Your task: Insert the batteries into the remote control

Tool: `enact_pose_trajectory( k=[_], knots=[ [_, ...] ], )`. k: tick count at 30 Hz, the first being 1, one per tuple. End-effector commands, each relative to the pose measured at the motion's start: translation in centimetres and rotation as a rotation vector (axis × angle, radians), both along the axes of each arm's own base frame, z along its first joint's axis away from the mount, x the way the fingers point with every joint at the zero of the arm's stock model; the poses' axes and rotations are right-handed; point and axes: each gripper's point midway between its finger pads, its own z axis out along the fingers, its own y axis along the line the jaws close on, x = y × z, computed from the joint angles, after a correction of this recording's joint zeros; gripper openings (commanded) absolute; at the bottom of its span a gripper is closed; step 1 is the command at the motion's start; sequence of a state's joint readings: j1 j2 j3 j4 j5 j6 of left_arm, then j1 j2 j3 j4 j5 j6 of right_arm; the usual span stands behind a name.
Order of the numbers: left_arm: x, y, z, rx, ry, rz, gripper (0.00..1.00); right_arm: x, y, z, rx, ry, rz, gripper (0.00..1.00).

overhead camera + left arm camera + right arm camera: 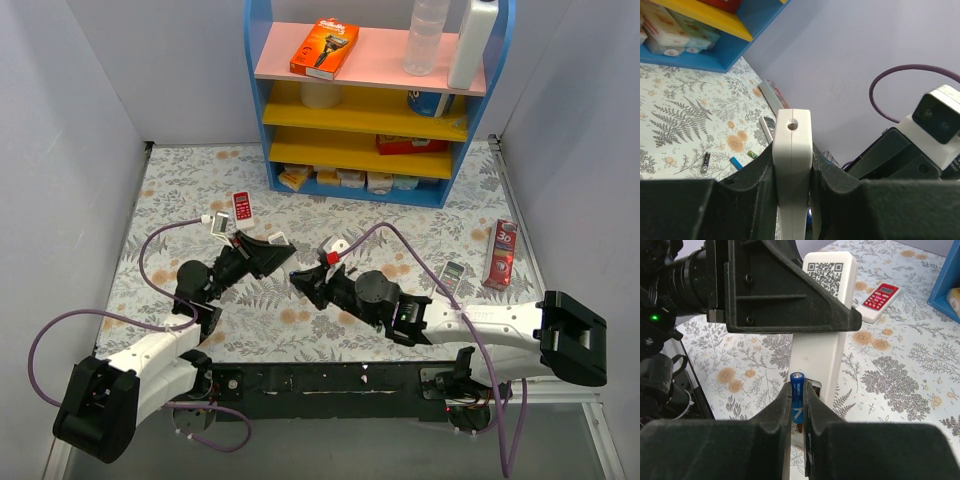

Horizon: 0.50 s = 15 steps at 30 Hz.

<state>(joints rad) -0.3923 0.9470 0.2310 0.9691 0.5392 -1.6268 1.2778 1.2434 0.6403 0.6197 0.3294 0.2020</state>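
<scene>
Edges: the counter (420,215) was walled on its left, right and far sides, and a blue shelf unit (255,110) stood against the far wall.
Open room: bare flowered surface lay between the shelf unit and both arms. A red box (500,255) stood near the right edge, and a red-and-white remote (241,206) lay far-left of the arms.
Remote control (816,355): slim and white, with a QR label on its plain back. It was held upright near the counter's centre, its lower end hidden.
Left end effector (792,170): clamped on the remote control from both sides.
Right end effector (799,395): closed on a blue battery (796,390), which stood upright just beside the remote control's open slot.
Slot contents: could not be told.
Loose batteries: a dark one (705,162), a blue one (736,162) and a green one (753,155) lay apart on the counter near a grey remote (767,127).
Shelf contents: an orange box (324,48), a clear bottle (428,35) and a white bottle (472,40) stood on top, with small packets (350,180) on the lowest shelf.
</scene>
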Motion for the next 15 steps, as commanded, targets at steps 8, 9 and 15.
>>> enact_pose_trajectory(
  k=[8,9,15],
  knots=[
    [-1.1,-0.8,2.1,0.006,-0.076,-0.080,0.00,-0.3,0.3,-2.0,-0.090,0.015,0.021,0.01],
    [-1.2,-0.7,2.1,0.001,-0.078,-0.076,0.00,-0.2,0.1,-1.7,-0.074,0.021,0.011,0.01],
    [-1.8,-0.1,2.6,-0.093,-0.056,-0.070,0.00,-0.2,-0.7,-1.8,0.019,0.070,-0.028,0.01]
  ],
)
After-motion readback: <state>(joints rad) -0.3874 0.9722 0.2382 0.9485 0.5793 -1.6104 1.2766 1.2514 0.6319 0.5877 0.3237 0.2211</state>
